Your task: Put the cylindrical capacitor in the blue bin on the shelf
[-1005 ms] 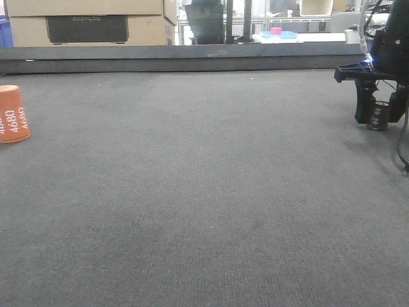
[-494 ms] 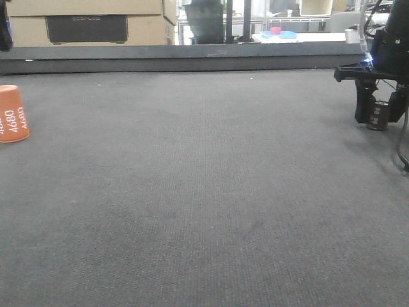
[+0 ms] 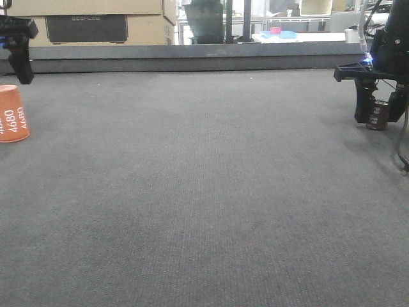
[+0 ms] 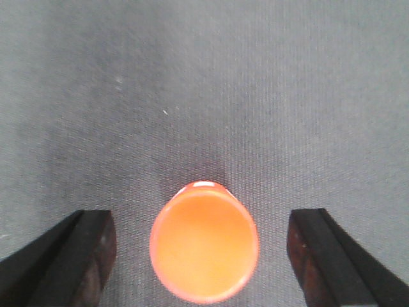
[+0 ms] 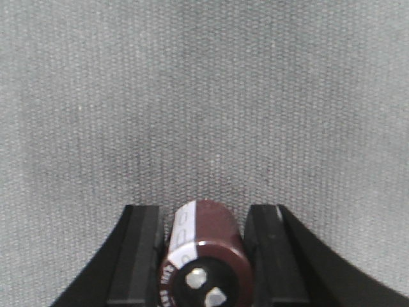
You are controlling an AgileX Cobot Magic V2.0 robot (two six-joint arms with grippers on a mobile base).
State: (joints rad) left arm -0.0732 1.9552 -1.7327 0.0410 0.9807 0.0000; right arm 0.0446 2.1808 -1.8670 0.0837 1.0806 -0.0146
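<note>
Dark grey woven matting covers the bench (image 3: pixel 204 192) in the exterior front-facing view, ending at a low dark ledge (image 3: pixel 192 57) with cardboard boxes (image 3: pixel 89 22) behind it at the upper left. At the far left edge an orange cylinder (image 3: pixel 13 114) with white print on its side stands upright on the matting. The left end effector (image 3: pixel 18 54) hangs just above and behind it, only partly in frame. At the far right the right end effector (image 3: pixel 380 110) points down with a blue light on its body, and the cylindrical capacitor (image 3: pixel 378 116) sits upright between its black fingers, low over the matting. Whether its base touches the bench cannot be told from here. The two cylinders are well apart, at opposite sides of the bench. The left wrist-mounted view looks straight down on the round top of the orange cylinder. The left fingers (image 4: pixel 70 256) are spread wide to either side of it, with a clear gap of matting on both sides and no contact. The right wrist-mounted view shows the right fingers (image 5: pixel 137 249) pressed against both sides of the capacitor. The capacitor is dark brown with a pale stripe down its side and two silvery terminals on the end facing the camera. Bare matting lies beyond it.
</note>
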